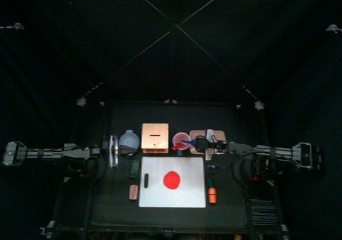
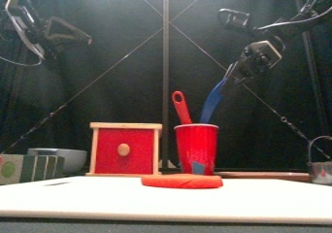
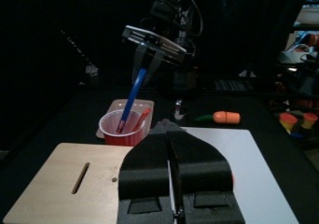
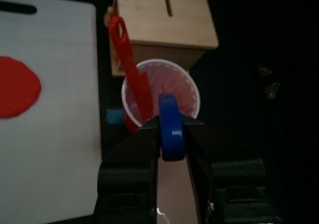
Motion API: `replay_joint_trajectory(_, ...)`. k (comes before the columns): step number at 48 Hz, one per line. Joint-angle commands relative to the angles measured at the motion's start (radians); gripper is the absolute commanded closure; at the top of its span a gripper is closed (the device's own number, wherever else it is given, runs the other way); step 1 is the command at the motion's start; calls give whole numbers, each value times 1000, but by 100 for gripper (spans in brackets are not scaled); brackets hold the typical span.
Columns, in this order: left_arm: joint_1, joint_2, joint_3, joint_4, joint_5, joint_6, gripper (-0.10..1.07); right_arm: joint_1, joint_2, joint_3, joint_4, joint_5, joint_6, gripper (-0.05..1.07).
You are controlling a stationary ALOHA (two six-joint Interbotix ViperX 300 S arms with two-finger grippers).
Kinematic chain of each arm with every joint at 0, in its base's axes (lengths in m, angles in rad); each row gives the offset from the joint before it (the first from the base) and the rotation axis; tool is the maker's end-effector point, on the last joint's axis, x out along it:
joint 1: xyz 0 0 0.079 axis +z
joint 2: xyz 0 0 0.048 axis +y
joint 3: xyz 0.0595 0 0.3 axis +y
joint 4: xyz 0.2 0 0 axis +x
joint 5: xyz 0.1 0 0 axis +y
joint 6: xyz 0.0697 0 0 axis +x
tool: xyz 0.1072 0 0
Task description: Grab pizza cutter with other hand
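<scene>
My right gripper [image 2: 249, 62] hangs above the red cup [image 2: 197, 148] and is shut on the upper end of the pizza cutter [image 2: 215, 99], a slim blue tool that slants down into the cup. In the right wrist view the blue handle [image 4: 171, 130] sits between the jaws, over the cup [image 4: 165, 88]. A red spatula [image 2: 181, 106] also stands in the cup. My left gripper [image 2: 72, 28] is raised at the left, empty, jaws together. The left wrist view shows the cutter [image 3: 142, 74] and the cup [image 3: 125, 125] ahead of it.
A wooden box [image 2: 126, 149] with a red front stands left of the cup. A red disc [image 1: 171, 179] lies on a white mat [image 1: 194, 196]. An orange toy carrot lies beside the mat. A grey container [image 2: 52, 161] stands far left.
</scene>
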Motion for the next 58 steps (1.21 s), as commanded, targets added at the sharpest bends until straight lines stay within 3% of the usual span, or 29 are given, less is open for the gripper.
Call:
replay_joint_trajectory(1, 5, 3, -12, -2, -11, 3, 83, -6, -106, 14, 2, -11, 0, 49)
replay_joint_trajectory(6, 6, 3, -14, -2, -11, 3, 83, -6, -215, 57, 12, -31, 2, 49)
replay_joint_trajectory(13, 6, 5, -14, -2, -11, 5, 83, -9, -275, 100, 46, -81, 2, 50)
replay_joint_trajectory(29, 6, 57, -26, 3, -11, 8, 82, 5, -178, 172, 230, -348, 2, 50)
replay_joint_trajectory(45, 5, 72, -34, 17, -40, 8, 82, 137, -127, 221, 362, -552, 2, 51)
replay_joint_trajectory(58, -2, 72, -35, 25, -67, 8, 82, 184, -120, 232, 365, -598, -2, 73)
